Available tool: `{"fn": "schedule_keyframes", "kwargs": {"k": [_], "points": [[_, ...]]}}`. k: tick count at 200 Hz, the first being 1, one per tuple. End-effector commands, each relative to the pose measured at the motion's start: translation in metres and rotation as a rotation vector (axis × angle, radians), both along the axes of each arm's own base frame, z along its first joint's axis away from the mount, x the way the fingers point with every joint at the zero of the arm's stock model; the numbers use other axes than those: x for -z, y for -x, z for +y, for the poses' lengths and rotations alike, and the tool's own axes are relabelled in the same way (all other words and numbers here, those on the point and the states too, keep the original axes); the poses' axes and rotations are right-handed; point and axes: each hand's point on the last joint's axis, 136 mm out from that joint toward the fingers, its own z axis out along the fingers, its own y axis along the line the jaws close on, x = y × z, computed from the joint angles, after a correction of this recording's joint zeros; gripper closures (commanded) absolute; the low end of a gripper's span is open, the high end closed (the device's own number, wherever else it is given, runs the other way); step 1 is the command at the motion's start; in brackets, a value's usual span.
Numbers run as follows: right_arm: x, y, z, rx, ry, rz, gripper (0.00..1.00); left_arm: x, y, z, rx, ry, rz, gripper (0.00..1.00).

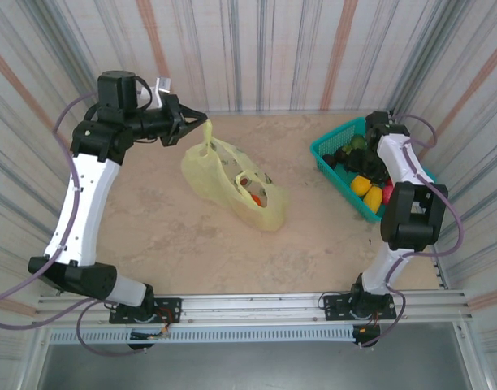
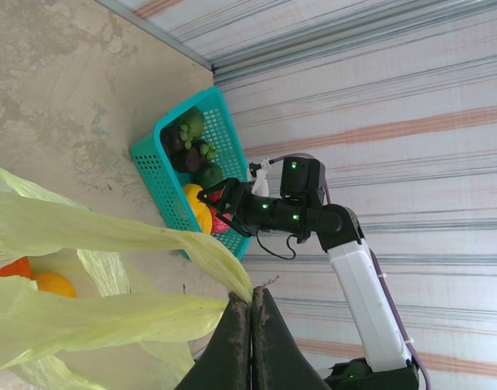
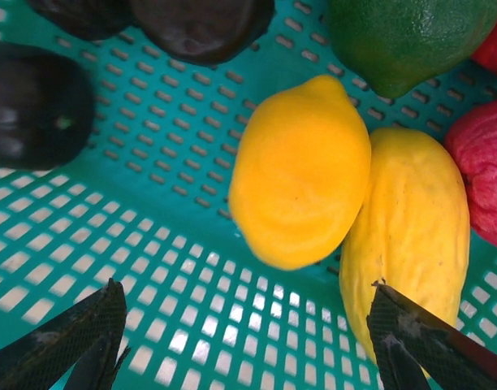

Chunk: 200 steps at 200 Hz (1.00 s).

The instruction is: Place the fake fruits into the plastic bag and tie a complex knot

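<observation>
my left gripper point(image 2: 250, 302) is clenched on a handle loop of the plastic bag point(image 1: 232, 183). the fingers are pressed together with the thin yellow-green film pinched between them, and they hold that loop up at the far left of the table point(image 1: 167, 244). the rest of the bag sags onto the middle of the table, with orange fake fruits point(image 2: 45, 280) showing inside. my right gripper point(image 3: 244, 333) is released, jaws wide apart and grasping nothing, and hangs over the teal basket point(image 3: 175, 260) at the far right. below it a yellow lemon point(image 3: 301, 171) touches a longer yellow fruit point(image 3: 411, 236), with dark purple fruits point(image 3: 37, 106), a green one point(image 3: 403, 36) and red ones point(image 3: 484, 179) around them.
</observation>
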Motion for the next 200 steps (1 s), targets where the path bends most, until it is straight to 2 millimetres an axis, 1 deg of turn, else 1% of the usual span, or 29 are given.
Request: {"fn": "schedule_keyframes", "kwargs": {"k": [1,20,47,70,92,116,135,149,167,188,200], "points": [[0.019,0.000,-0.014,-0.002,0.039,0.035,0.19,-0.010,0.001,-0.004,0.018,0.000,-0.037,1.00],[0.035,-0.006,-0.021,0.027,0.001,0.042,0.19,-0.009,-0.002,-0.004,0.018,-0.005,-0.040,1.00],[0.045,-0.022,-0.025,0.030,-0.017,0.027,0.20,-0.005,-0.003,-0.004,0.021,-0.012,-0.039,1.00],[0.056,-0.030,-0.023,0.030,-0.029,0.049,0.21,-0.002,-0.002,-0.003,0.017,-0.025,-0.043,1.00],[0.065,-0.032,-0.018,0.027,-0.046,0.069,0.23,-0.002,0.000,-0.001,0.014,-0.037,-0.059,1.00],[0.073,-0.029,-0.012,-0.002,-0.031,0.102,0.25,-0.006,0.002,0.000,0.020,-0.040,-0.088,1.00],[0.074,-0.025,-0.010,-0.008,-0.029,0.113,0.30,-0.005,0.003,0.001,0.021,-0.043,-0.089,1.00],[0.068,-0.023,-0.009,-0.003,-0.030,0.096,0.33,-0.006,0.004,0.001,0.019,-0.041,-0.094,1.00],[0.052,-0.025,-0.014,0.007,-0.008,0.054,0.43,-0.007,0.002,0.003,0.015,-0.040,-0.096,1.00],[0.024,-0.029,-0.018,0.027,0.009,-0.004,0.44,-0.008,0.000,0.005,0.007,-0.039,-0.095,1.00],[0.004,-0.032,-0.018,0.042,0.016,-0.053,0.45,-0.008,-0.001,0.005,0.006,-0.038,-0.094,1.00]]}}
